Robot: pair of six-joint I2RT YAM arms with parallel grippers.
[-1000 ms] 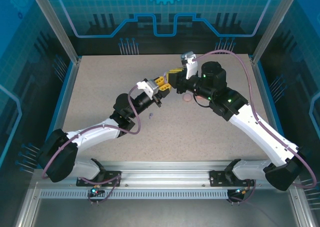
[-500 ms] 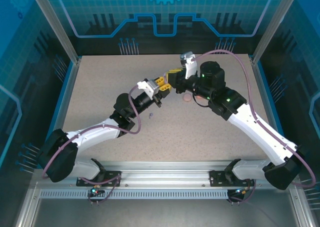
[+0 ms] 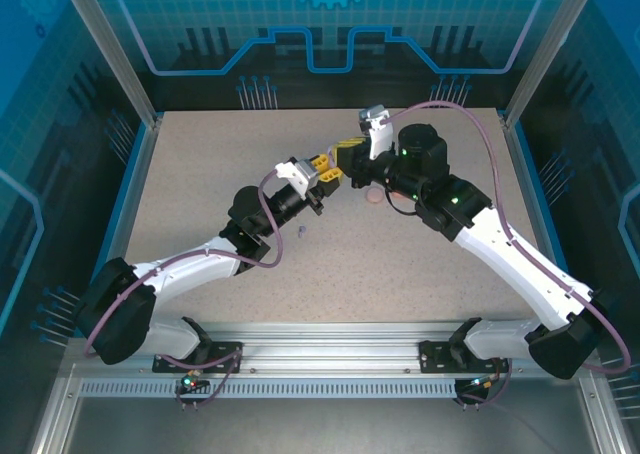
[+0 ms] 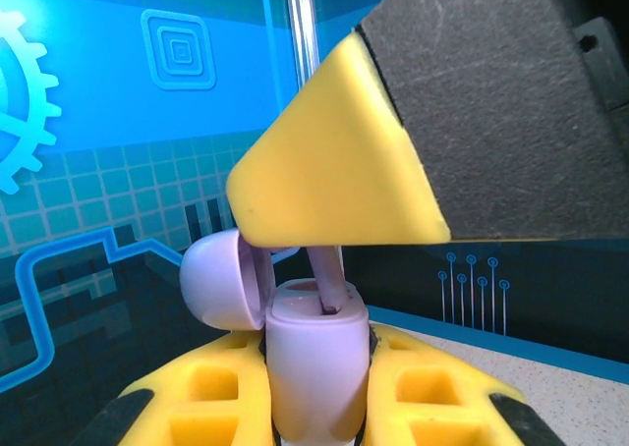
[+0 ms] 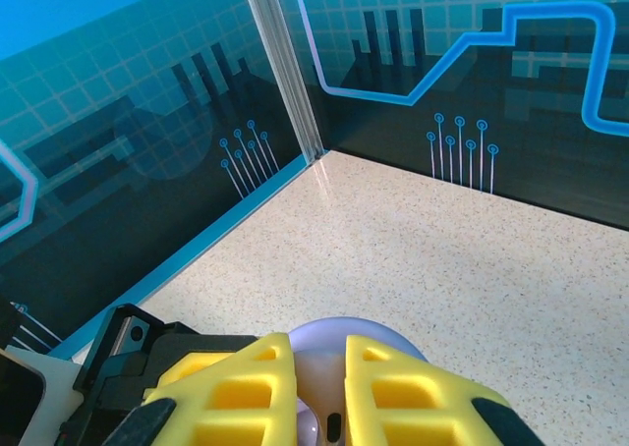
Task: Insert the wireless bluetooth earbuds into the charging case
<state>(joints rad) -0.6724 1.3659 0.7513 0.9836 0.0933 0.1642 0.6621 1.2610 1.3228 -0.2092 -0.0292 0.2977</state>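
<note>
My left gripper (image 4: 316,346) is shut on the lilac charging case (image 4: 316,377), held upright with its domed lid (image 4: 221,279) hinged open to the left. A purple earbud (image 4: 327,281) stands with its stem in the case's right socket. It hangs from my right gripper, whose yellow finger (image 4: 334,161) is just above the case. In the right wrist view my right gripper (image 5: 318,358) is shut on the earbud (image 5: 320,387), and the lid (image 5: 346,328) shows just beyond the tips. From above, both grippers (image 3: 333,172) (image 3: 348,158) meet over the table's middle back.
A tiny purple earbud (image 3: 299,231) lies on the speckled table (image 3: 200,164) beside the left forearm. A small pink object (image 3: 374,196) sits under the right wrist. Glass walls and aluminium posts (image 5: 285,73) enclose the table.
The right arm has edged very slightly toward the left gripper. The left arm and the case have not moved.
</note>
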